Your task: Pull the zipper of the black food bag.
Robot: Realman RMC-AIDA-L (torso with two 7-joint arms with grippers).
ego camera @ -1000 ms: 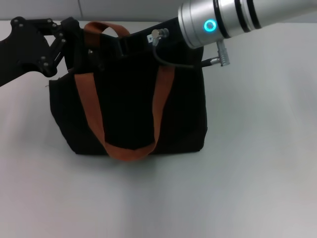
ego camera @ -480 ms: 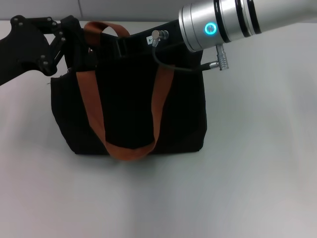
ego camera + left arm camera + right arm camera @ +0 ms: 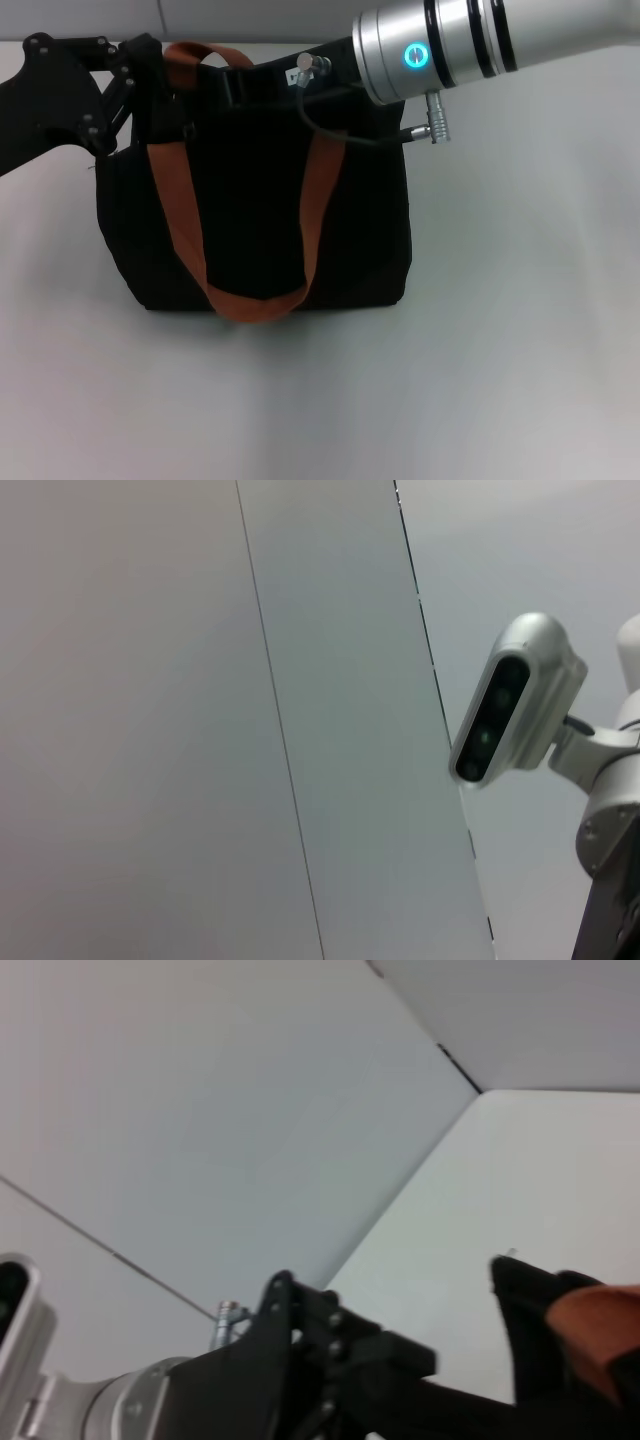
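Head view first, working from nine o'clock across to three: the left gripper [image 3: 140, 75] reaches in from the frame's left edge, its black linkage pressed against the upper left corner of the black food bag [image 3: 255, 215], right beside the rear strap handle; its fingers are closed on the fabric, though black metal merges with black cloth. The bag stands upright on the pale grey table [image 3: 500, 380], filling the centre of the frame toward ten o'clock. A rust-brown front handle [image 3: 250, 300] hangs down its near face in a long loop, and the rear handle [image 3: 205, 55] arches over the rim at eleven o'clock. The zipper track runs along the top rim, but its silver pull tab cannot be picked out. At one o'clock the right arm's silver wrist [image 3: 440, 45], with a glowing cyan ring, lies across the bag's upper right rim; a black cable and silver plugs hang beneath it. The right gripper reaches left from that wrist, over the rim by the rear strap, but its grasp cannot be judged. Right wrist view shows the left gripper's black linkage [image 3: 330, 1350] and the bag's corner [image 3: 545, 1310] with a patch of brown strap.
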